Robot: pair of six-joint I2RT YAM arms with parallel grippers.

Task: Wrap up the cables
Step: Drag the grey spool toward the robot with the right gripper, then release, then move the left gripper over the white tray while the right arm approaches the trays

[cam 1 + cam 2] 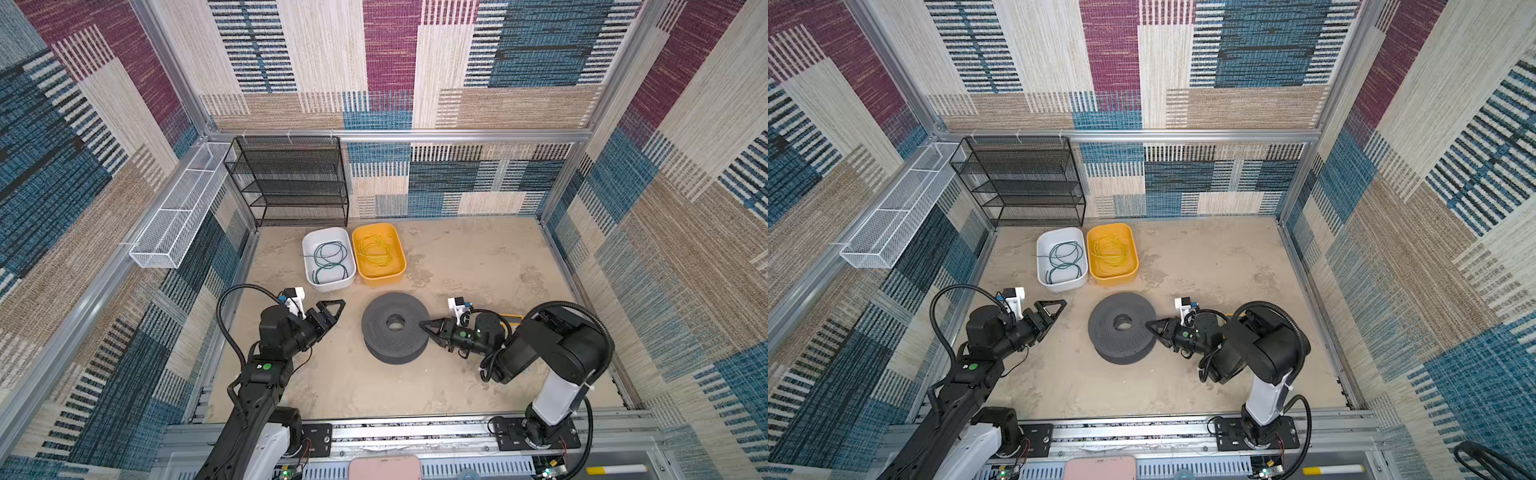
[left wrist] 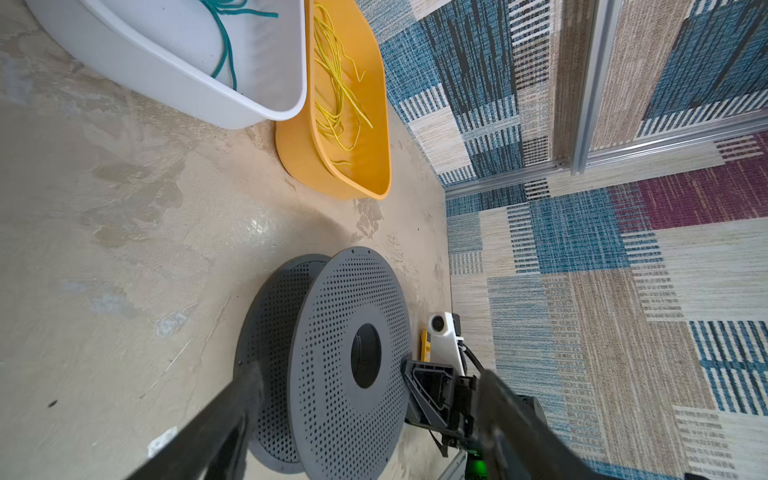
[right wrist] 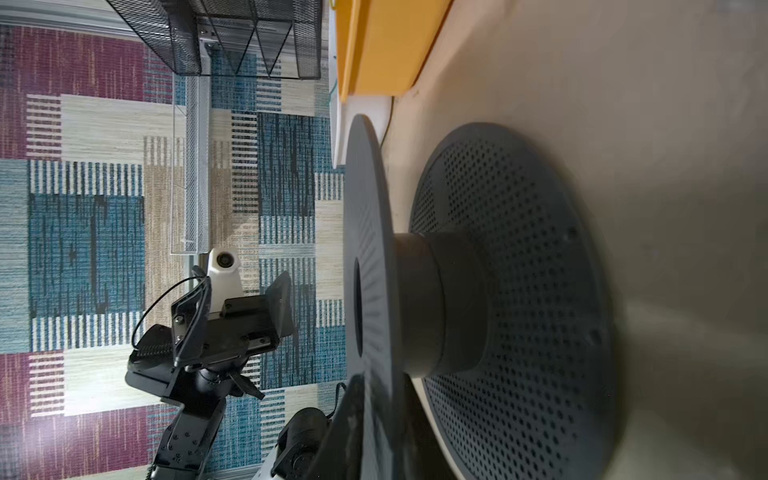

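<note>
The left gripper [image 1: 337,313] is open and empty. The right gripper [image 1: 423,326] sits at the spool [image 1: 376,328] rim, 3 o'clock; its fingers are slightly parted, but its grip state cannot be determined. The teal-green cable [image 1: 330,259] lies in the white bin [image 1: 309,245] and the yellow cable [image 1: 374,253] in the yellow bin [image 1: 400,249], at the spool's 12 o'clock.

a: where's the left arm [image 1: 266,368]?
b: stretched forward from the near side, with the left gripper [image 1: 337,314] pointing toward the middle. its fingers [image 1: 330,306] are spread wide, holding nothing.
a: and the right arm [image 1: 557,345]?
b: folded at the elbow, forearm lying low and reaching inward. in both top views the right gripper [image 1: 426,328] faces the left one, well apart from it.
a: its fingers?
b: close together. slightly parted; whether gripping or opening, i can't tell.
</note>
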